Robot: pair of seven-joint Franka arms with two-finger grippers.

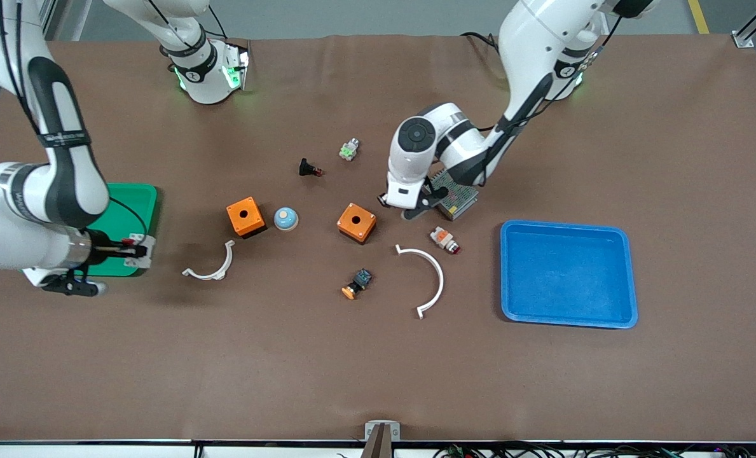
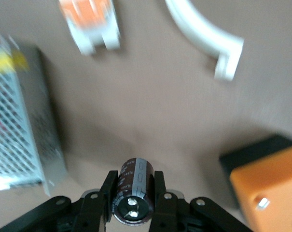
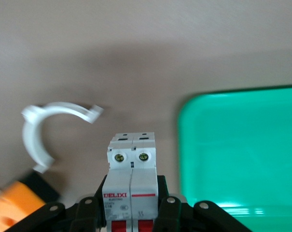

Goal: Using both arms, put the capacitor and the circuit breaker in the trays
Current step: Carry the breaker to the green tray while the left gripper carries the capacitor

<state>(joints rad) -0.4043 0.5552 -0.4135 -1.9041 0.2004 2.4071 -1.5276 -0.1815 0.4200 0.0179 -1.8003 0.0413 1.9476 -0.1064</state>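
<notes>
My left gripper [image 2: 132, 186] is shut on the capacitor [image 2: 134, 189], a small dark cylinder with a grey stripe. In the front view the left gripper [image 1: 408, 207] hangs low over the table between an orange box [image 1: 357, 222] and a metal mesh unit [image 1: 457, 194]; the capacitor is hidden there. My right gripper [image 3: 132, 193] is shut on the white-grey circuit breaker [image 3: 131, 179] with red levers. In the front view the right gripper [image 1: 130, 249] holds the breaker [image 1: 140, 247] over the edge of the green tray [image 1: 130, 207].
A blue tray [image 1: 568, 273] lies toward the left arm's end. Between the trays lie another orange box [image 1: 245, 216], a blue dome [image 1: 285, 218], two white curved brackets [image 1: 215, 267] [image 1: 425, 280], a white-orange part [image 1: 445, 240], a black-blue part [image 1: 357, 283] and a black part [image 1: 309, 168].
</notes>
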